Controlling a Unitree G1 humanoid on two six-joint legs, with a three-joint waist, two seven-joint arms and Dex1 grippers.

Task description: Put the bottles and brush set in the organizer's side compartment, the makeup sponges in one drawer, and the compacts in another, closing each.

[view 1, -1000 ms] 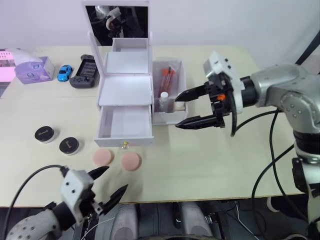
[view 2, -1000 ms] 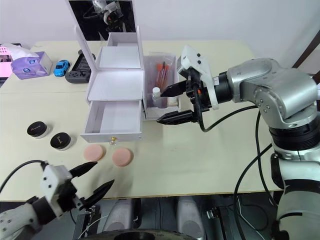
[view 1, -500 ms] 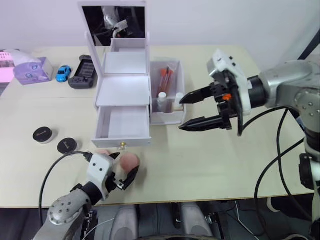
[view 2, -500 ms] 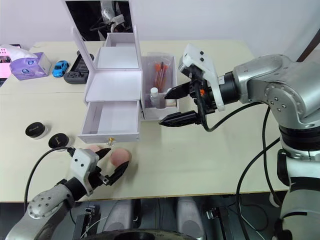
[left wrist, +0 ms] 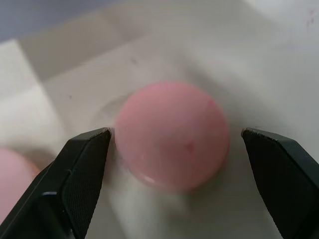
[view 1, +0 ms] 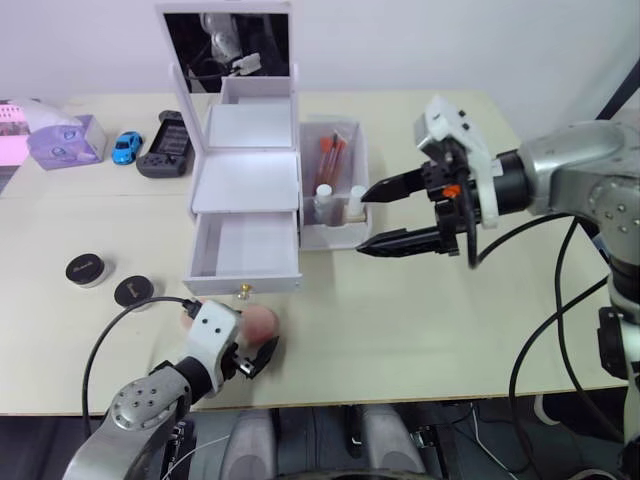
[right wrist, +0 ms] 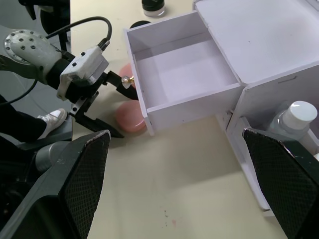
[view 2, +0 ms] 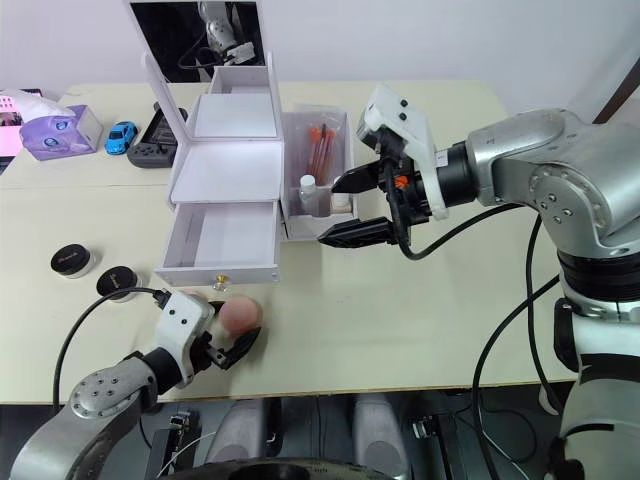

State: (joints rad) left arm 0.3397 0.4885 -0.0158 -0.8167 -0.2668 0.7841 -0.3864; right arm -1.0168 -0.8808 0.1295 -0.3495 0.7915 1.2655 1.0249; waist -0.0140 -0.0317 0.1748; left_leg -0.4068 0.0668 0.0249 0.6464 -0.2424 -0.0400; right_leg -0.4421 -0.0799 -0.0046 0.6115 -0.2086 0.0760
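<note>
Straddling a pink sponge near the table's front edge.
Left gripper spread around it; right gripper agape beside the organizer.

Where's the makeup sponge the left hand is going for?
The makeup sponge lies on the table, between the open left hand fingers, just in front of the open drawer.

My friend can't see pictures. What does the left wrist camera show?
A round pink makeup sponge lies on a pale table between the left gripper's two open black fingers. The edge of a second pink sponge peeks in beside it.
</note>
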